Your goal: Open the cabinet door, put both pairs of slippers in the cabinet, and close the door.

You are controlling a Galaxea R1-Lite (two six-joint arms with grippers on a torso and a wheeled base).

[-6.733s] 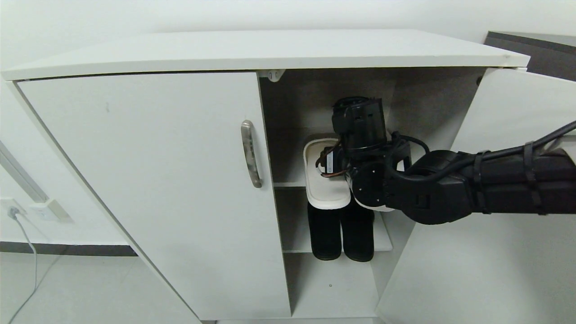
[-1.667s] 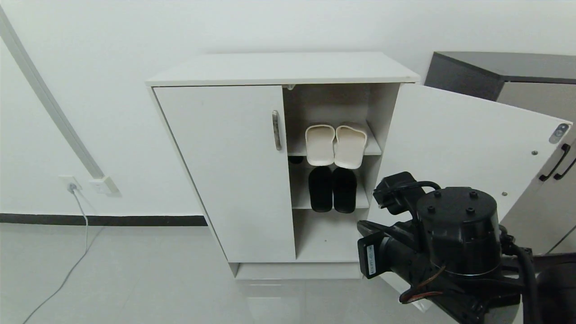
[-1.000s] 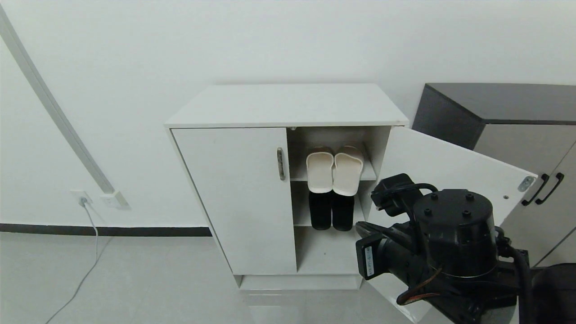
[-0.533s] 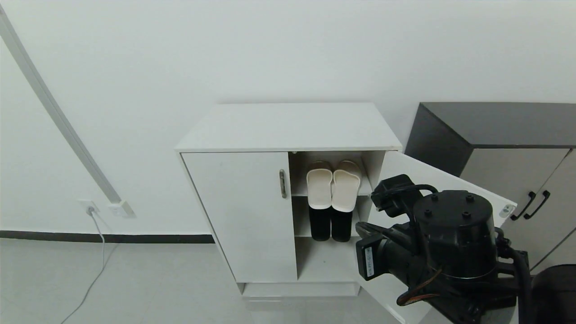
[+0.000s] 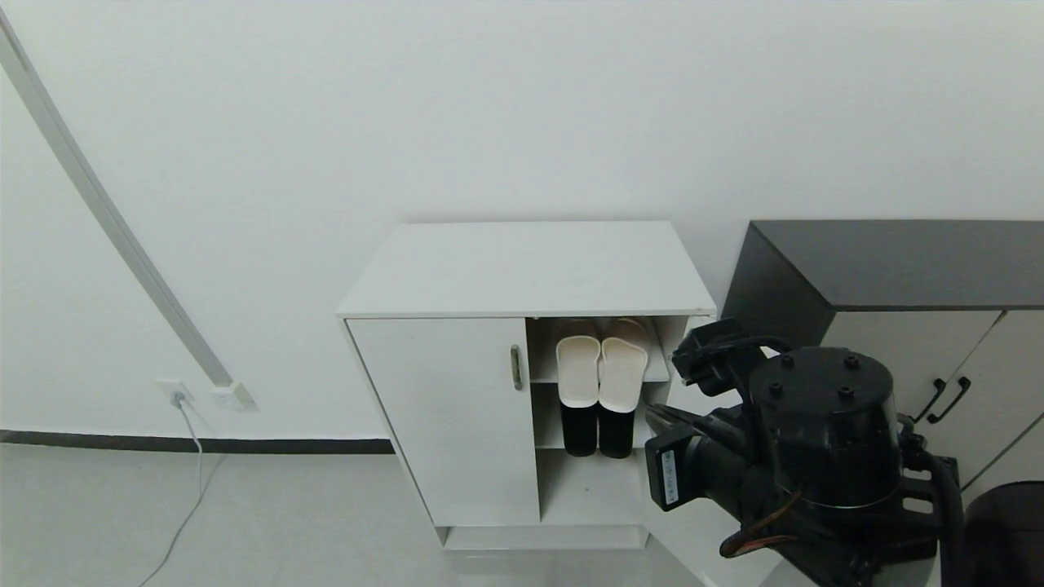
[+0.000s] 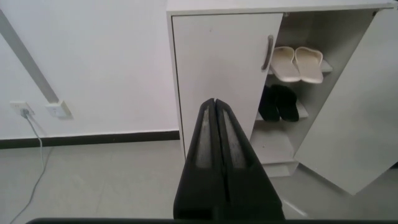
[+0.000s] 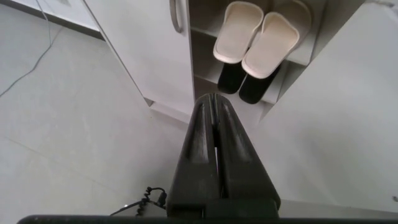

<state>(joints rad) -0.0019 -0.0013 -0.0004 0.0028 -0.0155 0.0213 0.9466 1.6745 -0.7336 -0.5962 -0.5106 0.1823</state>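
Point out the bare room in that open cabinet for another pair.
The bottom compartment, below the black slippers, is bare. The cabinet top is bare too. The two upper shelves are crowded: white slippers on one, the black pair on the other.

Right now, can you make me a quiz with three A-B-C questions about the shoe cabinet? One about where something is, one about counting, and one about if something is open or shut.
1. Where in the cabinet are the white slippers?
A. On the bottom board
B. On the shelf just above the black slippers
C. Under the black slippers

2. How many pairs of slippers are inside?
A. One
B. Two
C. Four

3. The cabinet's right-hand door is:
A. Swung open
B. Shut tight
C. Taken off

Answers:
1 B: the white pair sits on the upper shelf, with the black pair on the shelf below.
2 B: there is one white pair and one black pair.
3 A: the door stands swung out, so the shelves show.
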